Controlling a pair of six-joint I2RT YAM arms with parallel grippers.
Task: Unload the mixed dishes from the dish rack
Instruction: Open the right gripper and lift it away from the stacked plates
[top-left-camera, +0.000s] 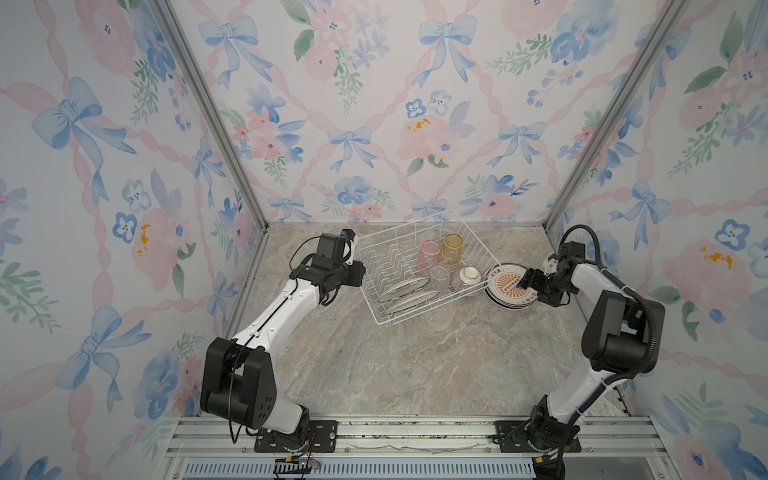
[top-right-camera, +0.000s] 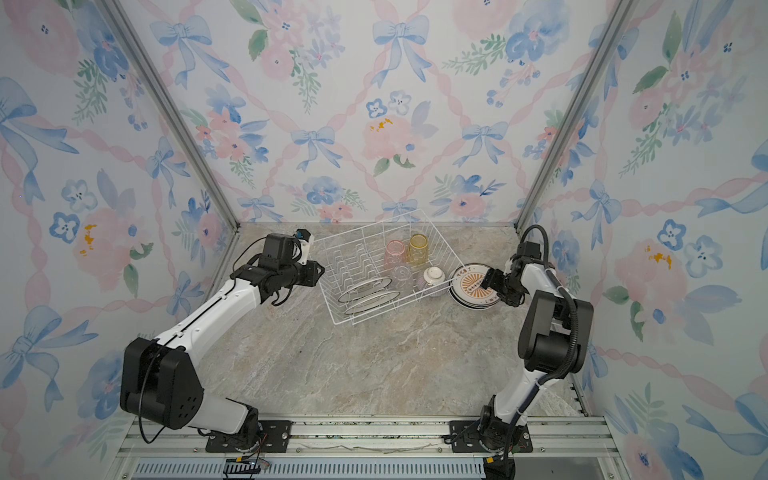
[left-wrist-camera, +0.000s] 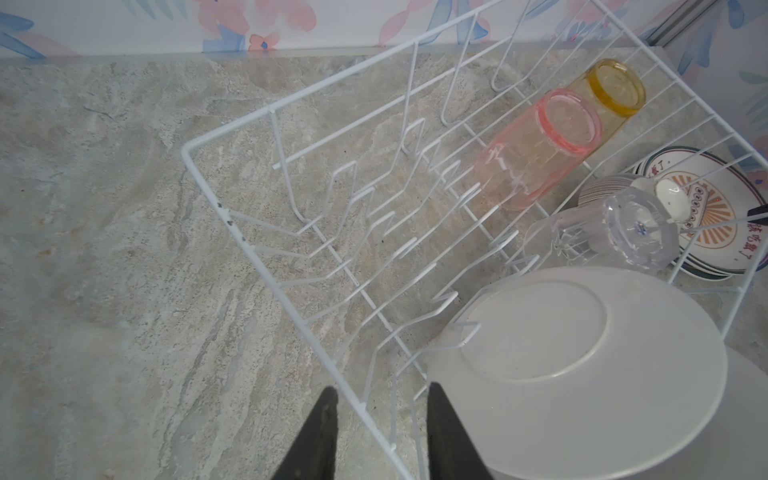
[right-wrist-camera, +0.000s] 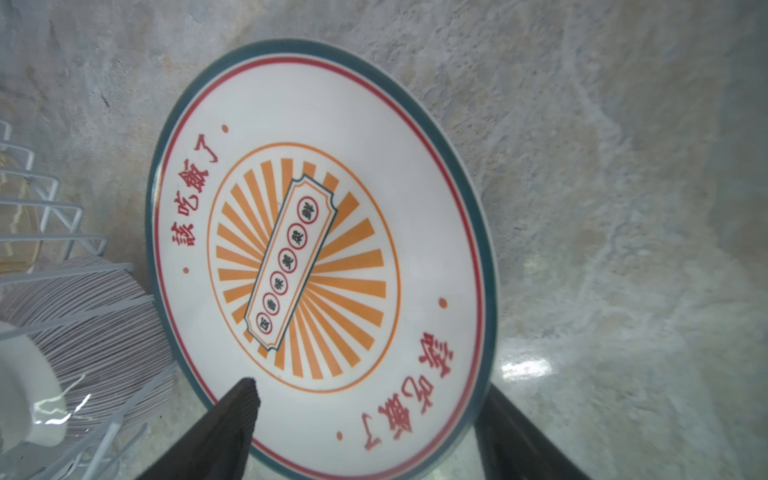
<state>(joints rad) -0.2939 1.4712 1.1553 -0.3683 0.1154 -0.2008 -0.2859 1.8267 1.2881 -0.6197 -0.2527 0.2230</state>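
The right gripper (right-wrist-camera: 370, 384) has its jaws spread wide. One finger (right-wrist-camera: 232, 419) lies over the face of the sunburst plate (right-wrist-camera: 316, 266) and its mate stands just past the plate's dark rim, so the edge sits between them with room to spare. Whether either pad touches the china I cannot tell, and both fingers are cut off by the border of the right wrist view. That plate lies on top of a stack of plates (top-left-camera: 509, 306) on the table (top-left-camera: 395, 365), just outside the right end of the dish rack (left-wrist-camera: 232, 224); only slivers of rim show beneath it, too few to count. The left gripper (left-wrist-camera: 382, 388) stands part-way apart at the rack's left side with the rim wire running below its fingertips, and contact cannot be made out. Inside the rack two plates (top-left-camera: 406, 289) lean in the dividers nearest the front, one largely hidden behind the other in the left wrist view. The pink tumbler (top-left-camera: 429, 252) and yellow tumbler (top-left-camera: 452, 248) stand mouth-down at the back, with the clear tumbler (top-left-camera: 439, 276) in front of them. The striped bowl (top-left-camera: 468, 277) sits upside down in the corner beside the stack, just across the wire.
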